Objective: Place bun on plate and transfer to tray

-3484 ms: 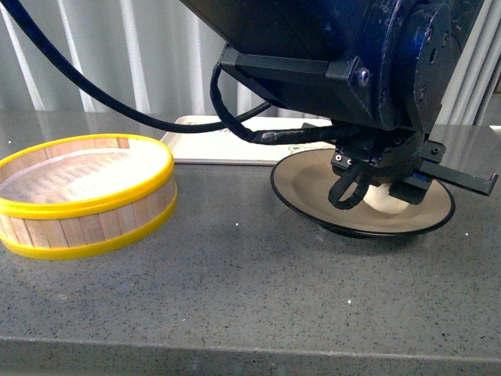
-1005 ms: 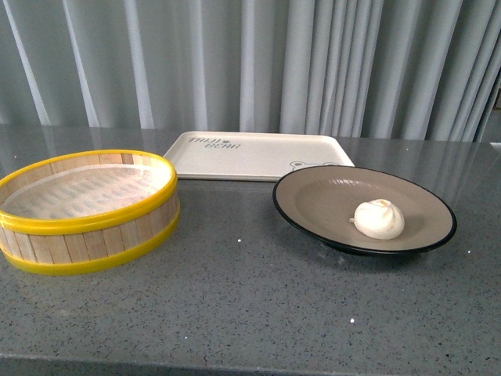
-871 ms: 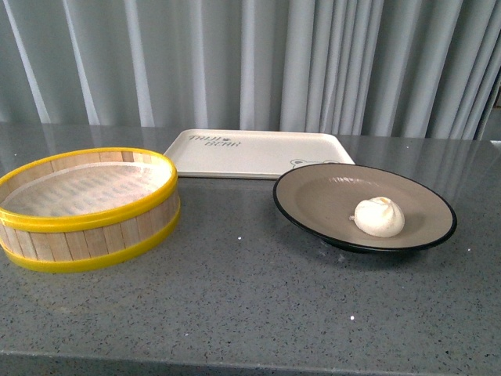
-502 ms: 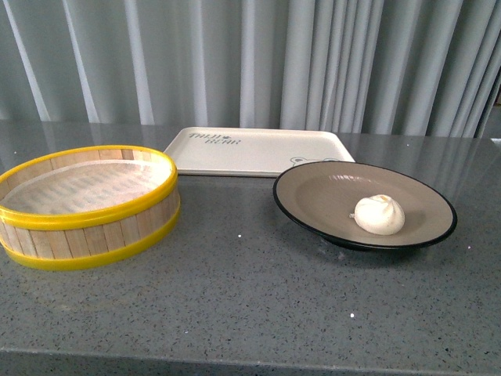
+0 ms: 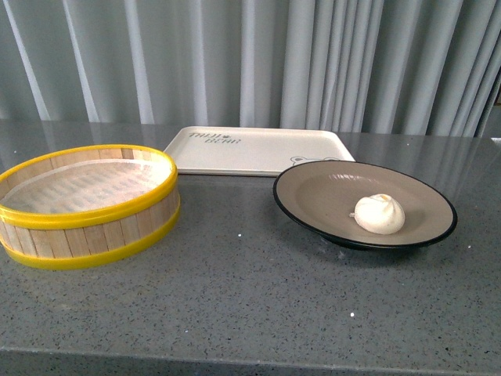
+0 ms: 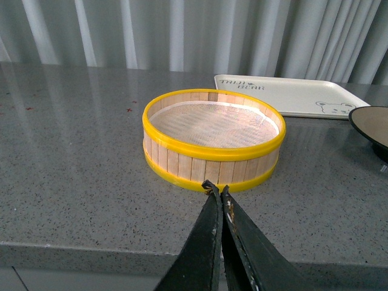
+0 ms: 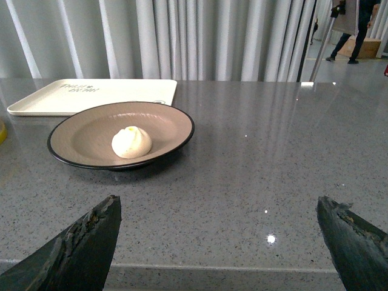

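Note:
The white pleated bun [image 5: 380, 214] lies inside the beige-brown, black-rimmed plate [image 5: 313, 196] at the right of the table. Both also show in the right wrist view, the bun [image 7: 131, 142] on the plate [image 7: 176, 124]. The cream tray [image 5: 258, 150] with dark lettering lies behind the plate, and shows in the wrist views [image 7: 91, 94] [image 6: 291, 97]. Neither arm shows in the front view. My left gripper [image 6: 217, 189] is shut and empty, near the table's front edge before the steamer basket. My right gripper [image 7: 218, 209] is open and empty, over the front edge, well short of the plate.
A yellow-rimmed wooden steamer basket [image 5: 86, 205] stands at the left, also in the left wrist view [image 6: 212, 145]. The grey stone table [image 5: 250, 298] has bare surface in front. Grey curtains hang behind. A person stands far off at the back right [image 7: 351, 24].
The right arm, which covered the plate 3.5 s ago, has drawn back out of the front view, leaving the bun on the plate. Over the last second the view shifts slightly; nothing on the table moves.

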Available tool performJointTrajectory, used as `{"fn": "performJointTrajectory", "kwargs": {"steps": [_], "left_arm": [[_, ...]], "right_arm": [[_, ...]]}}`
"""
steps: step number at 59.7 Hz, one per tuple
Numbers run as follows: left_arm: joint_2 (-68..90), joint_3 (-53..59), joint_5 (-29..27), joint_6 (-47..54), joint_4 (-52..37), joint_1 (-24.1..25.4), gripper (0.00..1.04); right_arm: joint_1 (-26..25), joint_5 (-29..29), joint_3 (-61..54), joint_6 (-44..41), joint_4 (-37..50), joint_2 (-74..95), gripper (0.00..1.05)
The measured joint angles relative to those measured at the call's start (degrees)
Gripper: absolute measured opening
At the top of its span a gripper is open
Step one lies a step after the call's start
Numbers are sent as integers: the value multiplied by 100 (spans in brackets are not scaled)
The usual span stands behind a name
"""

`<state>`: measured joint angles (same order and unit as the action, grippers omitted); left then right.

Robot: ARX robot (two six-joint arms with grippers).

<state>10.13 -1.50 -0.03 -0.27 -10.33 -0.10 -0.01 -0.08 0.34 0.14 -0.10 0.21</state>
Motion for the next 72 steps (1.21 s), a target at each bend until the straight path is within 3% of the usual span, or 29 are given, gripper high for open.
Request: {"fn": "performJointTrajectory", "kwargs": {"steps": [7,22,55,70,72], "left_arm": [[-807,-2,2,0,979,0,4],[-990,-2,2,0,1029,0,4],[-990,-2,2,0,1029,0,99],[-990,-2,2,2,1029,0,98],[-990,-2,2,2,1029,0,98]], "right_arm": [[0,2,0,-2,0,0,96],[0,0,0,0,0,0,96],[0,0,0,0,0,0,96],[0,0,0,4,-2,0,96],[-13,-96,157,483,-367,232,96]]}}
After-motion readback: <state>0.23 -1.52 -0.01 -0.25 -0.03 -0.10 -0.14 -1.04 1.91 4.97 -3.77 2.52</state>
